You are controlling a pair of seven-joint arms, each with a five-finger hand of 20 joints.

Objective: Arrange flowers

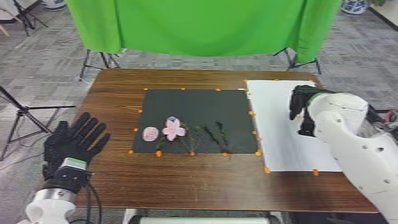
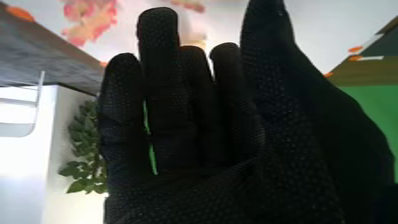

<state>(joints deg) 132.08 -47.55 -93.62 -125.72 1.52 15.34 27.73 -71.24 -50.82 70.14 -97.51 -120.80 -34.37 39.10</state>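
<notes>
In the head view my right hand (image 1: 306, 107) is over the white sheet (image 1: 289, 157) on the right of the table. In the right wrist view that hand (image 2: 195, 150) has nearly straight fingers, and pink-red blossoms (image 2: 91, 21) lie on white beyond them. A narrow green strip appears between two fingers; I cannot tell what it is. On the black sheet (image 1: 195, 107) are a round pink flower (image 1: 150, 133), a larger pink flower (image 1: 173, 129) and thin dark stems (image 1: 222, 136). My left hand (image 1: 76, 139) is open at the table's left edge.
Orange markers (image 1: 159, 154) line both sheets on the brown table (image 1: 187, 182). A green cloth (image 1: 195, 25) hangs behind it. Pink flowers (image 1: 391, 117) are beside my right arm. Green leaves (image 2: 84, 150) stand beyond my hand in the right wrist view.
</notes>
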